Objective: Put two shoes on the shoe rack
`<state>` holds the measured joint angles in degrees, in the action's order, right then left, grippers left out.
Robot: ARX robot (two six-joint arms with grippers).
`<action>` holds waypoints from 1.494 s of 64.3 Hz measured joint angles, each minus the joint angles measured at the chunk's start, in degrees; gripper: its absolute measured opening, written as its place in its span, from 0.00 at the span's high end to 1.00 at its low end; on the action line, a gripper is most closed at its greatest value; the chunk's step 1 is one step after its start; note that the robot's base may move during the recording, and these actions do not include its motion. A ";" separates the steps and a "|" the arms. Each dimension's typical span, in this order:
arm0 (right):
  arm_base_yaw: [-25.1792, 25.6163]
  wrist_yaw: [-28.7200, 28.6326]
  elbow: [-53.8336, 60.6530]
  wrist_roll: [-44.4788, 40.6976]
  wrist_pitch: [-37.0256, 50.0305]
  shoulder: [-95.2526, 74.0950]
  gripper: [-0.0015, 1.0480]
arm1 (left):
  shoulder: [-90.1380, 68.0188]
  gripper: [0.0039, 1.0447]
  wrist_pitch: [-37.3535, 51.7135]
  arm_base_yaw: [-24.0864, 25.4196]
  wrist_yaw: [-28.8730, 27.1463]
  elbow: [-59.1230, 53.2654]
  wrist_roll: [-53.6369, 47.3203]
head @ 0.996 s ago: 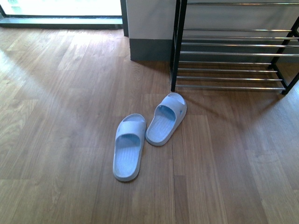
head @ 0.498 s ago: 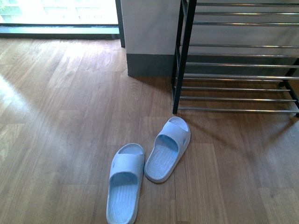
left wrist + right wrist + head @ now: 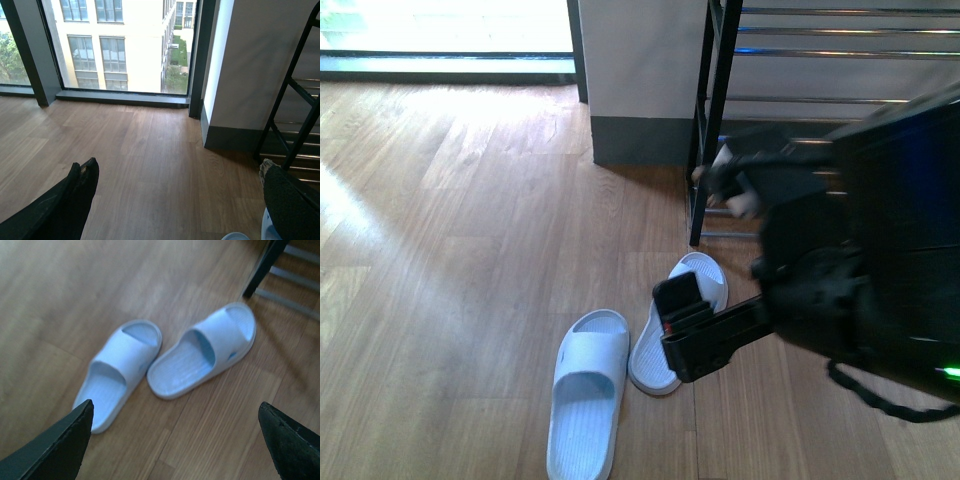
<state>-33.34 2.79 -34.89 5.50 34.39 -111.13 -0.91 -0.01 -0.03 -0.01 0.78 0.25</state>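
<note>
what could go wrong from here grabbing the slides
The nearer slide and the slide by the rack almost touch, so the open right gripper closing on one may shove the other.
The slide by the rack has its toe close to the shoe rack leg; lifting it might clip the frame.
The right arm hides the lower rods in the front view.

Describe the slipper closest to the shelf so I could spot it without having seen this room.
Look for the shoe rack with its black frame and silver rods. On the wood floor by its corner leg lie two light-blue slides. The nearer slide has its open toe almost at that leg; the other slide lies further out.
</note>
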 joint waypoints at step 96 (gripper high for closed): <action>9.14 12.57 -40.17 8.68 -3.15 -40.87 0.98 | 0.00 0.09 0.00 0.00 0.00 0.00 0.00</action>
<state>-24.21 15.35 -75.07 14.17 31.24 -152.00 -0.91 -0.01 -0.03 -0.01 0.78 0.25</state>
